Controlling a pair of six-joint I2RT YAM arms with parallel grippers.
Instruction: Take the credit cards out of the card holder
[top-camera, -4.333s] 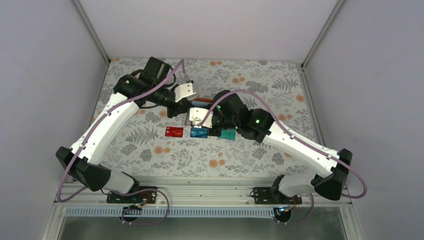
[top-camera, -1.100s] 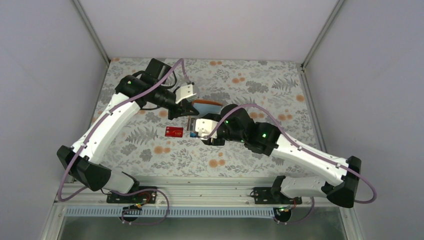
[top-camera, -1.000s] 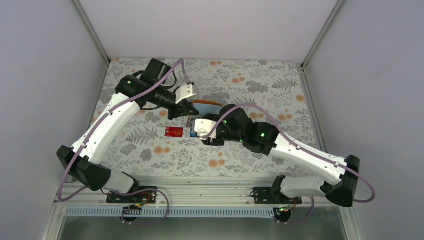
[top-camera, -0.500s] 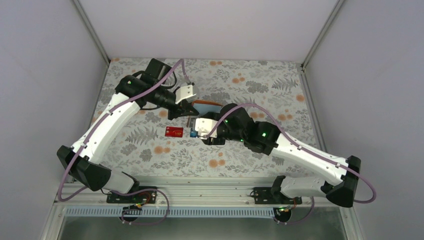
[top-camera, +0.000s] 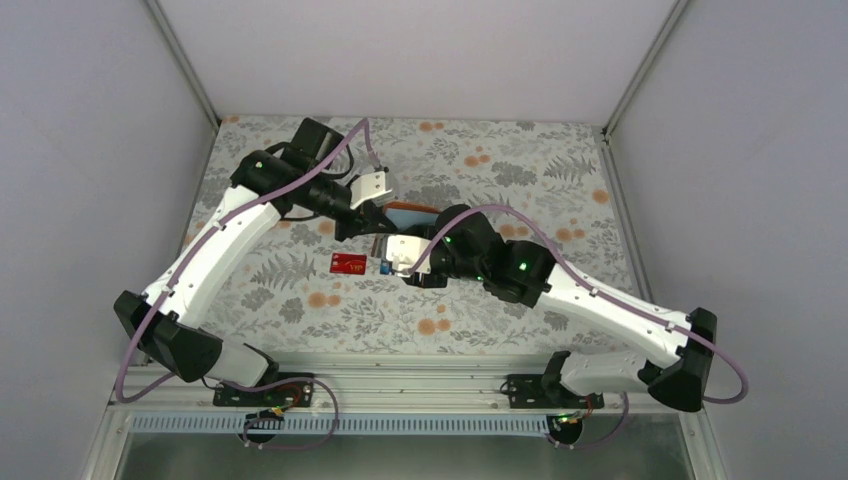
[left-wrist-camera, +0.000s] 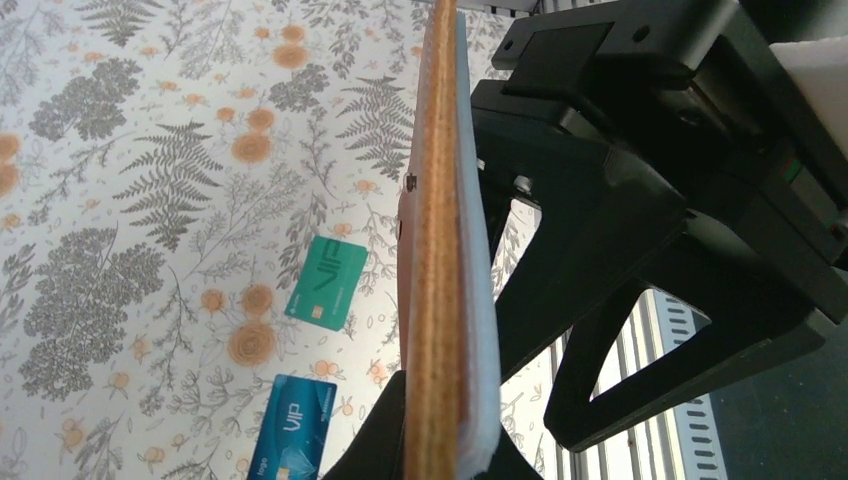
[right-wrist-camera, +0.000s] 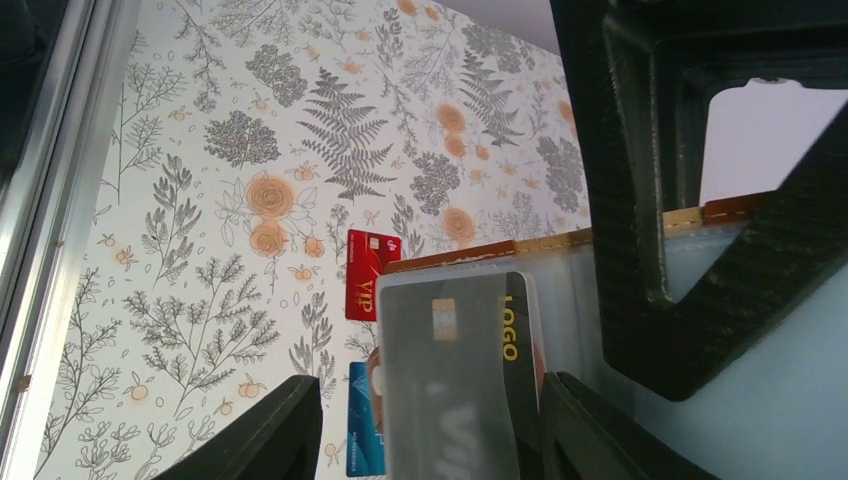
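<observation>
My left gripper (top-camera: 377, 214) is shut on the brown leather card holder (top-camera: 412, 209) and holds it up off the table. In the left wrist view the card holder (left-wrist-camera: 441, 250) stands edge-on between that gripper's (left-wrist-camera: 441, 466) fingers. A black card (right-wrist-camera: 520, 340) with gold "LOGO" sits in a frosted pocket of the card holder (right-wrist-camera: 480, 252). My right gripper (right-wrist-camera: 432, 440) is open, one finger on each side of that pocket. On the table lie a red card (top-camera: 348, 263), a blue card (left-wrist-camera: 290, 440) and a teal card (left-wrist-camera: 327, 283).
The floral tablecloth (top-camera: 520, 170) covers the table, bounded by grey walls. A metal rail (top-camera: 400, 372) runs along the near edge. The two arms meet closely over the table's middle. The right gripper's black body (left-wrist-camera: 640, 240) stands right beside the holder.
Since the oldest frame the right arm has moved slightly right and nearer, and it now hides the teal card from above. Over the last second it only edged slightly. The left arm has stayed put.
</observation>
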